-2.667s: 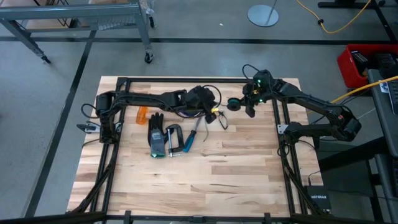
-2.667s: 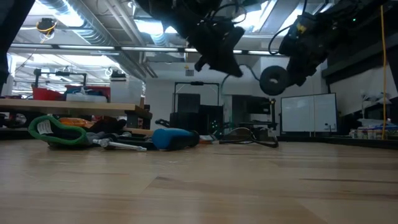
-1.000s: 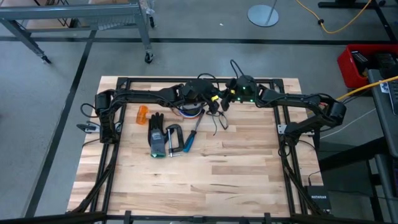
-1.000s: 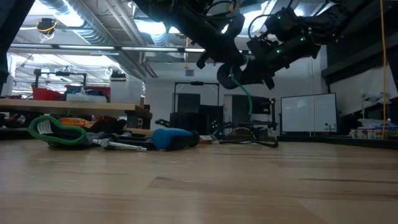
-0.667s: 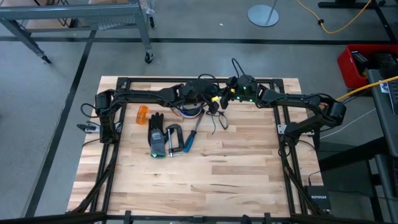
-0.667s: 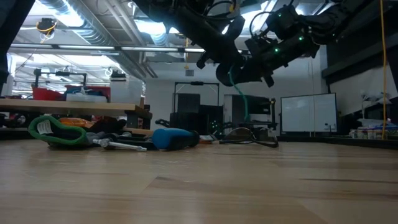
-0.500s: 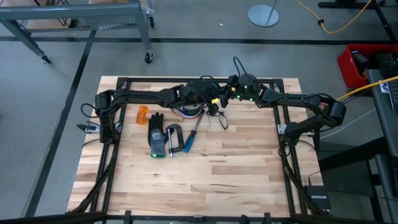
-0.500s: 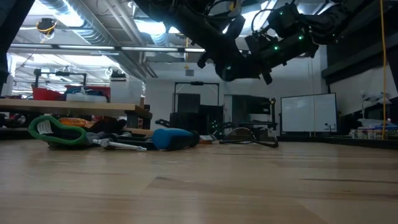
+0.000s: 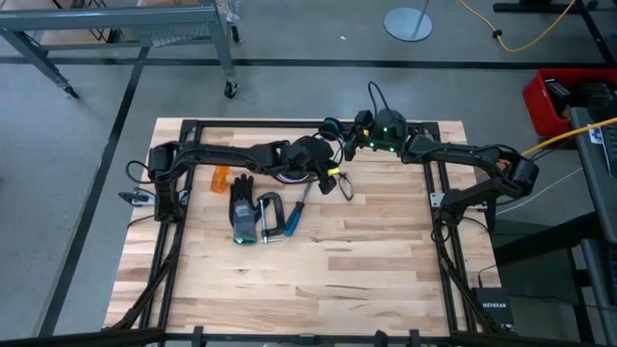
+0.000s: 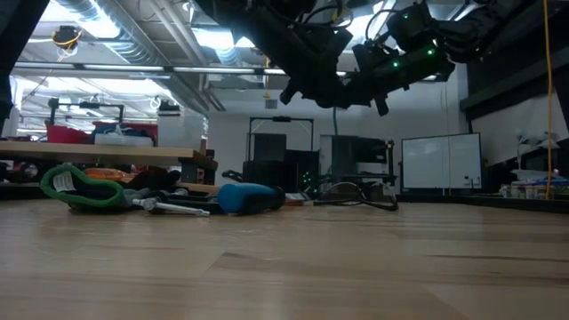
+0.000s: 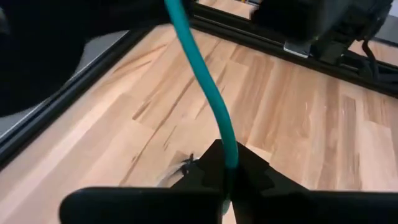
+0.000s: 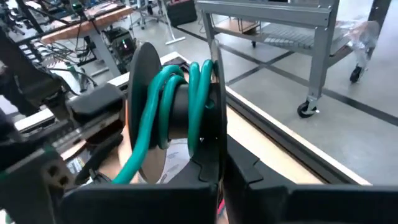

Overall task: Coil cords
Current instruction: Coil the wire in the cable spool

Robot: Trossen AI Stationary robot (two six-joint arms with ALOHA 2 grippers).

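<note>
A black spool (image 12: 177,109) carries several turns of the thin teal cord (image 12: 163,102); my right gripper (image 12: 214,180) is shut on it, high above the table's far middle (image 9: 349,135). From the spool the cord runs down to my left gripper (image 11: 227,165), which is shut on it just nearer and to the left (image 9: 331,170). In the low view both grippers hang well above the table, with a short stretch of teal cord (image 10: 335,116) below them. A pair of black-framed glasses (image 9: 343,187) lies on the wood under them. My left gripper pinches the teal cord (image 11: 229,149) between its fingertips, at a point along its free run. The cord rises from the fingers in a gentle curve toward the spool, clear of the table. My right gripper pinches the rim of one of the spool's flanges (image 12: 217,163) between its two fingers. The fingers come nearly level from the table's right. The spool stands on edge, lifted clear of the table, its axle level.
On the wood to the left lie a black glove (image 9: 243,206), a clamp (image 9: 269,214), a blue-handled screwdriver (image 9: 298,204), an orange piece (image 9: 221,177) and a tape roll (image 9: 287,174). A black frame (image 9: 436,173) edges the table.
My right gripper has risen a little toward the far edge and tipped upward, carrying the spool; in the low view the spool's round face has turned out of sight. My left gripper has barely moved. The teal length hanging below the grippers is shorter.
</note>
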